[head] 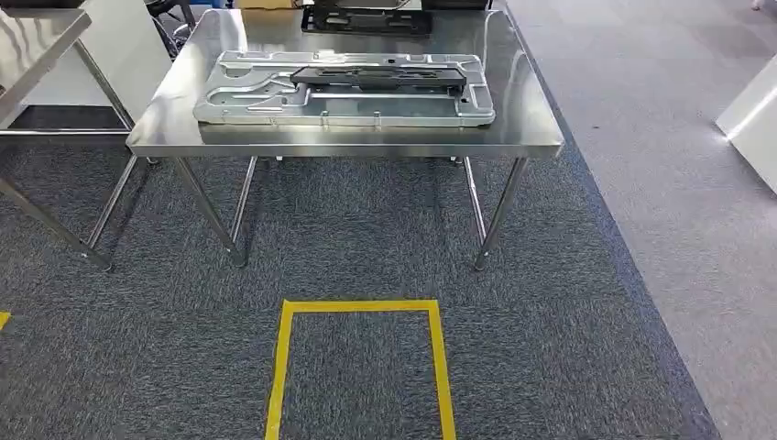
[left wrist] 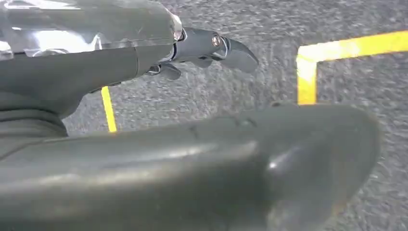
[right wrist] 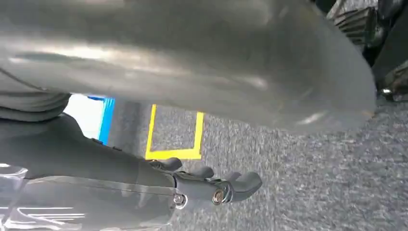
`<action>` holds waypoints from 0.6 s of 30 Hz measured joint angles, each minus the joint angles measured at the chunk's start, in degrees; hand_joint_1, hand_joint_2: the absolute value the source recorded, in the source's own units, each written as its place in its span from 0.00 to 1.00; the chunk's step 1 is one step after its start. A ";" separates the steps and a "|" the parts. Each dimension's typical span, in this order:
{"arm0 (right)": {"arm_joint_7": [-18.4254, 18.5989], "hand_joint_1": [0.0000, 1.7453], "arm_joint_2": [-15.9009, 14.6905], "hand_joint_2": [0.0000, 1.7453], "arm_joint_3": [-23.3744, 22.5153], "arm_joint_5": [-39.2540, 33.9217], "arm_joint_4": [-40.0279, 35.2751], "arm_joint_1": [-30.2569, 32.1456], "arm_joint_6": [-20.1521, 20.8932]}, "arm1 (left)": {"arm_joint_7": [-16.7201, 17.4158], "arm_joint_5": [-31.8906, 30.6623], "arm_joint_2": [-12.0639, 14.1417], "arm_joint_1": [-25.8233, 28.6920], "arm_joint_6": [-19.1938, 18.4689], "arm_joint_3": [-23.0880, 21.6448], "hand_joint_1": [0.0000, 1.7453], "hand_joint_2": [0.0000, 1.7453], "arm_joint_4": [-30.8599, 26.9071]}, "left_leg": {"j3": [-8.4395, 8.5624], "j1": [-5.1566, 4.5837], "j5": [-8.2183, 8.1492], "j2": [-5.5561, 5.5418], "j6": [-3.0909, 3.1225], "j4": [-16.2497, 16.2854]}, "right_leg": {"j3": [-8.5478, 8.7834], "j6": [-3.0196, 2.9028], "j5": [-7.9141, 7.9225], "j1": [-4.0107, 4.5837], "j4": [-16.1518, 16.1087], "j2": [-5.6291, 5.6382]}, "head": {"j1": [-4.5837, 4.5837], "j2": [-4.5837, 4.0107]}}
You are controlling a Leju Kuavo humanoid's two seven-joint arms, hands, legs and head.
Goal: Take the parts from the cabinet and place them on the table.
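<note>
left hand (left wrist: 192, 144) and right hand (right wrist: 192, 67) hang over carpet (head: 366, 229), fingers apart, holding nothing.

2 steel tables (head: 275, 137) standing on carpet; 1 grey stamped panel (head: 275, 105) lying near main table's front edge, 1 black bracket (head: 380, 77) resting on it; 2nd black part (head: 366, 20) sitting at back edge.

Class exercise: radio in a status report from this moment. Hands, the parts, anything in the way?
Left hand and right hand empty, hanging over carpet. Grey metal part flat on steel table, black part on top. Yellow tape square ahead, no obstruction.
</note>
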 joint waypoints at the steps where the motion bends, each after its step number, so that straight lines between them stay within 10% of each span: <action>1: 0.00 0.00 0.00 0.00 0.00 0.00 0.02 0.05 -0.02 | 0.32 -0.09 0.02 -0.02 0.24 0.00 0.00 0.00 0.00 | -0.46 -0.03 0.38 0.06 0.41 0.01 | -1.28 0.13 -2.89 -0.09 3.26 0.05 | 0.00 0.00; 3: 0.00 0.00 0.02 0.00 0.00 -0.02 0.09 0.13 0.02 | 0.92 -0.33 0.02 0.02 0.48 0.00 0.00 0.00 0.00 | -1.64 -0.31 1.13 0.08 0.55 0.19 | -5.14 0.51 -8.53 -0.11 13.59 0.18 | 0.00 0.00; 5: 0.00 0.00 0.02 0.00 0.00 -0.04 0.09 0.24 -0.04 | 1.27 -0.46 0.02 0.09 0.55 0.00 0.00 0.00 0.00 | -2.50 -0.52 1.49 0.07 0.50 0.56 | -5.75 0.53 -9.49 -0.07 17.22 0.19 | 0.00 0.00; 9: 0.11 0.00 0.00 0.00 0.00 -0.26 0.09 0.27 -0.72 | 1.33 -0.52 -0.02 -0.03 0.55 0.00 0.00 0.00 0.00 | -2.80 -0.78 1.43 0.02 0.29 1.29 | 5.12 -1.00 -2.76 0.35 0.36 0.22 | 0.00 0.00; 14: 0.42 0.00 -0.07 0.00 -0.02 -0.44 0.11 0.34 -2.10 | 1.24 -0.59 -0.17 -0.27 0.72 0.13 0.00 0.00 -0.02 | -3.32 -1.09 1.52 0.10 -1.19 1.52 | 5.63 -2.23 -3.31 0.45 -2.36 0.18 | -0.02 0.00; 15: 0.68 0.00 0.04 1.00 0.00 -0.44 0.11 0.29 -2.51 | 1.11 -0.66 0.00 -0.25 0.83 0.15 0.00 0.00 -0.02 | -3.59 -0.93 0.47 -0.32 -1.47 2.48 | 5.92 -2.52 -2.92 0.09 -3.00 -0.02 | 0.00 0.00; 18: 1.14 0.00 0.02 1.00 -0.02 -0.72 0.11 0.23 -3.50 | 0.92 -0.70 -0.11 -0.20 0.85 0.20 0.00 0.00 0.00 | -9.16 -0.28 -5.74 -0.45 -2.38 13.78 | 5.54 -2.87 -2.78 0.03 -3.02 -0.07 | -0.02 0.00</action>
